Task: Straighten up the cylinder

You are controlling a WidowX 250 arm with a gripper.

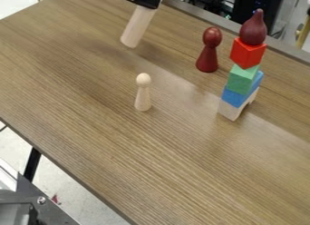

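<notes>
In the camera view, the gripper [144, 1] was at the top edge, left of centre, closed around the upper end of the pale wooden cylinder [138, 27]. The cylinder hung down from it at a slant, its lower end towards the left, over the far part of the brown tabletop [115, 151]. Whether that lower end touched the wood could not be told.

Nearer the camera than the cylinder, a pale peg figure [142, 96] with a round head stood upright, well apart from everything else. Farther right and farther back stood a dark red peg figure [207, 54], upright too, near a stack of blocks. The stack had a pale block [229, 110] with a cut-out at the bottom, then a blue block [232, 98], a green block [242, 80] and a red block [247, 53], with a dark red teardrop-shaped piece [253, 30] on top, its point upwards. A black table leg [32, 164] showed below the tabletop's left edge, above a pale floor [75, 201]
</notes>
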